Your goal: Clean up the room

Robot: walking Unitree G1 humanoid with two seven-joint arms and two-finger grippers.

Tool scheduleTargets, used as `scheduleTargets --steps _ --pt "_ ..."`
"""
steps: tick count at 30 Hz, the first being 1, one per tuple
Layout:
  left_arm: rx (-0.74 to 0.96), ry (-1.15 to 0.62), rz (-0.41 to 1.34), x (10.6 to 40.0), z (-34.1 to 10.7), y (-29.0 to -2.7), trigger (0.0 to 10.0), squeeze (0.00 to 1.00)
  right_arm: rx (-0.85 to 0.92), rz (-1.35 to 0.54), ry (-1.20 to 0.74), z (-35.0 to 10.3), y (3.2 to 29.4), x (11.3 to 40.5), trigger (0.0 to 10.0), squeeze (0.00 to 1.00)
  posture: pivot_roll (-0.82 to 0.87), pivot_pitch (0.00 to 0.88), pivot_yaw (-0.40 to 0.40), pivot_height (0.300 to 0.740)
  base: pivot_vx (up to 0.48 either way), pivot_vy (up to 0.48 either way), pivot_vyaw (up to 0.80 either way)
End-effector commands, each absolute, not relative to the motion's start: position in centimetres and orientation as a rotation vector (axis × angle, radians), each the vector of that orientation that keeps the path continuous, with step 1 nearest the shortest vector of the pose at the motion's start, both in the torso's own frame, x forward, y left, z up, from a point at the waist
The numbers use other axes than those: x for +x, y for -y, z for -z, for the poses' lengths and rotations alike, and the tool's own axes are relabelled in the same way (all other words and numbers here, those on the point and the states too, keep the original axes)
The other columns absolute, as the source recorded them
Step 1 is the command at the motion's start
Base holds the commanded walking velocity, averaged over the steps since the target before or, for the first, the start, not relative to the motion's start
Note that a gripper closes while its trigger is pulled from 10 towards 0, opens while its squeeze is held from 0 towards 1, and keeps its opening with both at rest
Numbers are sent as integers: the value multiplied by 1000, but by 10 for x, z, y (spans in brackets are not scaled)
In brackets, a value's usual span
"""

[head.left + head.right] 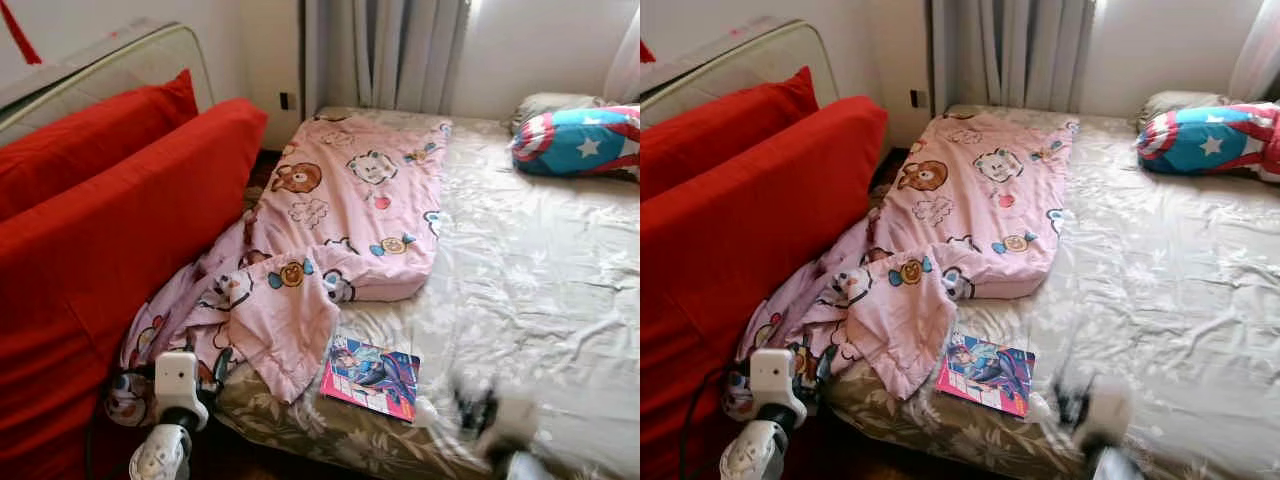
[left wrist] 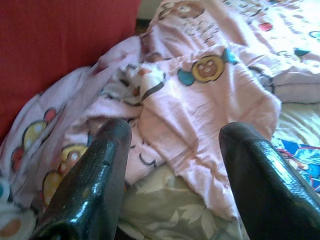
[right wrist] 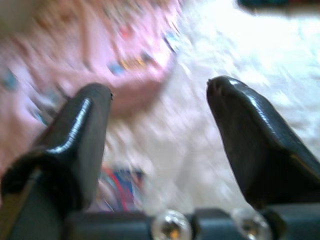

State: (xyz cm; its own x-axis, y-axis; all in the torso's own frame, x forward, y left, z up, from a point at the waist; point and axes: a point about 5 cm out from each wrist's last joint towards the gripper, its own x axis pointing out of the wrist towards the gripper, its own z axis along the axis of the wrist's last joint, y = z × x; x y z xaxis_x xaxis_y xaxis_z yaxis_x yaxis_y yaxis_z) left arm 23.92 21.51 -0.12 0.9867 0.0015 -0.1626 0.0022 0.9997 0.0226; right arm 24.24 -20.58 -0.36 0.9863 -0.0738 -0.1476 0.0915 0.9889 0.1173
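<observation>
The bed [image 1: 540, 270] spans the middle. A red sofa [image 1: 90, 250] stands at nine o'clock. A pink blanket [image 1: 340, 220] drapes off the bed's edge toward seven o'clock. A book [image 1: 370, 377] lies at six o'clock. The left end effector [image 2: 172, 150] gapes wide near the blanket; the right end effector [image 3: 160, 120], blurred, spreads wide over the bed.
</observation>
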Motion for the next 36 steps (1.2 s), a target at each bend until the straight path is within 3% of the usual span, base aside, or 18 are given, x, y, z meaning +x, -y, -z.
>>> scheduleTargets --steps 1,5,12,22,36 --pt "37 -187 -11 238 3 -222 10000 0 175 88 -252 26 192 222 10000 0 3 50 -8 740 0 0 0" --pt "31 -182 -31 235 -1 -229 10000 0 197 73 -268 31 179 216 10000 0 15 43 -22 740 0 0 0" --pt "15 -172 -1 234 -1 -217 10000 0 209 129 -237 27 187 212 10000 0 0 54 -4 740 0 0 0" --pt "-5 -158 36 251 -12 -208 10000 0 177 136 -229 17 201 233 10000 0 -7 22 30 740 0 0 0" --pt "-44 -138 7 270 -19 -202 10000 0 175 128 -192 -1 191 266 10000 0 -12 0 -33 740 0 0 0"
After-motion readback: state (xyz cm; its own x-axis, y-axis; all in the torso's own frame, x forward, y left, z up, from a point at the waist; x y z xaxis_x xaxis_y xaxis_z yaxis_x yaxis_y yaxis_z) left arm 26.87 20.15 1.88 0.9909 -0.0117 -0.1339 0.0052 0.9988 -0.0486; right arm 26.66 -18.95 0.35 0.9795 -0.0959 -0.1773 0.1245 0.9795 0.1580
